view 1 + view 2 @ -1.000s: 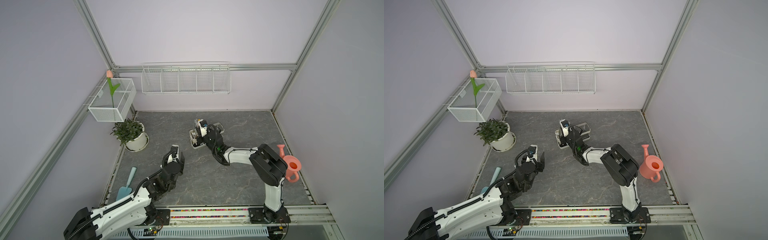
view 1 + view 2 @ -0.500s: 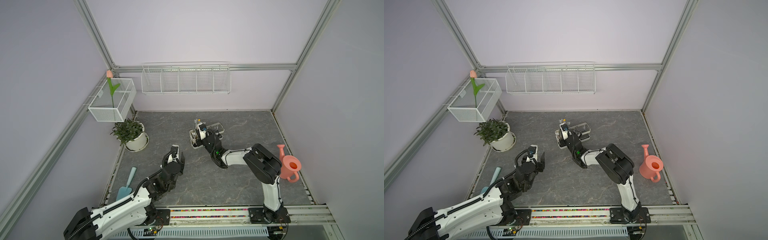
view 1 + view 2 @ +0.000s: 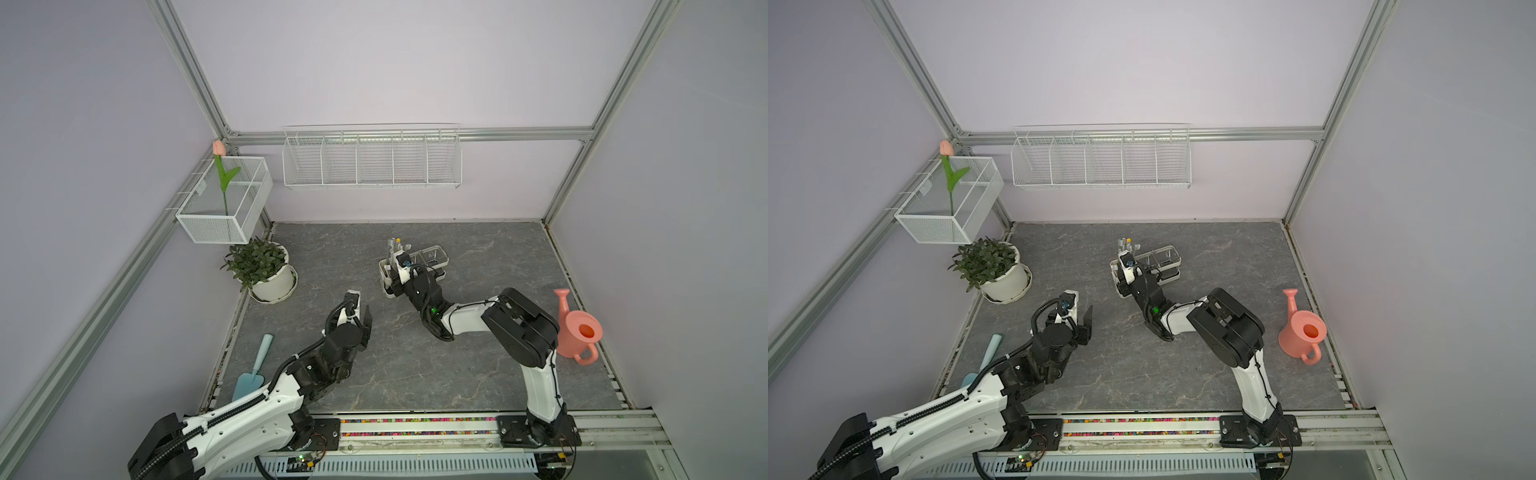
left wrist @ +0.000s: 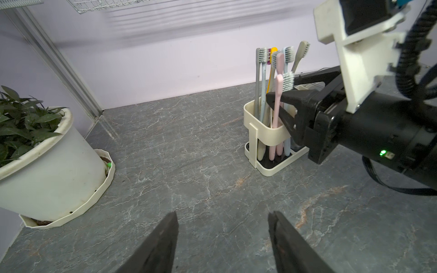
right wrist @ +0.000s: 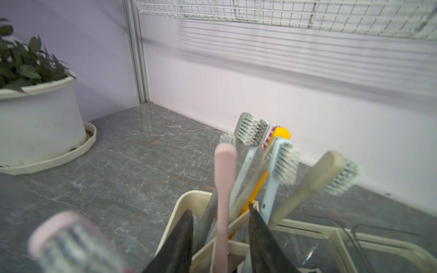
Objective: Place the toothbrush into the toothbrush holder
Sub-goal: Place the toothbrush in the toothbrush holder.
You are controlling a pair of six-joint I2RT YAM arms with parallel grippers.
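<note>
Hanging over the toothbrush holder point(image 3: 435, 258) in both top views: the right arm point(image 3: 469, 320). Left wrist: left gripper point(image 4: 222, 214) jaws wide, empty. Right wrist: right gripper point(image 5: 220, 208) jaws flank, untouching, the pink toothbrush point(image 5: 224, 175) upright in the holder; probably light, stiff, slick; pinch mid-handle.

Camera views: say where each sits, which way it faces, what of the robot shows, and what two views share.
Top views: high above the front rail, looking down on the table; left arm and right arm show.
Left wrist: on the left arm, low, facing the holder and plant; left end effector, open, and right arm show.
Right wrist: on the right arm, over the holder, facing the back wall; right end effector straddles a pink toothbrush.
Shared: both wrist views show holder and plant.
</note>
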